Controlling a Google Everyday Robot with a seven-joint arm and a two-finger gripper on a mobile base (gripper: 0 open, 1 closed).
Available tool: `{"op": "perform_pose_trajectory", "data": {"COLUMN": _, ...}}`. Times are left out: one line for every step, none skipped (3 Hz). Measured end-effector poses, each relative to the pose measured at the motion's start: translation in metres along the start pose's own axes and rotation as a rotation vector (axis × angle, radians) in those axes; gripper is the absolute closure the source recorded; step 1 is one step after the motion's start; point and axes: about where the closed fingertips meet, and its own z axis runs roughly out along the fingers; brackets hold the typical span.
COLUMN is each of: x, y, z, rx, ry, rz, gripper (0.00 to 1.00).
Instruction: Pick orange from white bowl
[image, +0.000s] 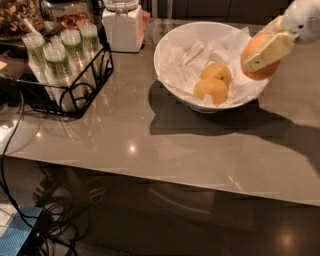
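Note:
The white bowl, wide and lined with crumpled white paper, sits at the back right of the grey table. Two smaller yellow-orange fruits lie inside it. My gripper comes in from the upper right on a white arm and is shut on the orange, a larger, deeper orange fruit. The orange is held above the bowl's right rim, lifted off the paper. A pale finger crosses the front of the orange.
A black wire basket with several green-topped cups stands at the left. A white lidded jar stands behind the bowl on the left. The table's front edge runs across the middle; cables and a blue box lie on the floor.

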Motion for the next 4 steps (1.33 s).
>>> {"op": "perform_pose_trajectory", "data": {"x": -0.007, "y": 0.027, "z": -0.056, "rx": 0.022, "ry": -0.191, "rz": -0.029, "gripper": 1.00}}
{"op": "perform_pose_trajectory", "data": {"x": 0.002, "y": 0.056, "z": -0.095, "rx": 0.042, "ry": -0.332, "rz": -0.023, "gripper": 1.00}}
{"op": "perform_pose_trajectory", "data": {"x": 0.011, "y": 0.059, "z": -0.104, "rx": 0.052, "ry": -0.343, "rz": -0.006, "gripper": 1.00}}
{"op": "perform_pose_trajectory", "data": {"x": 0.007, "y": 0.057, "z": -0.092, "rx": 0.021, "ry": -0.337, "rz": -0.012, "gripper": 1.00}}
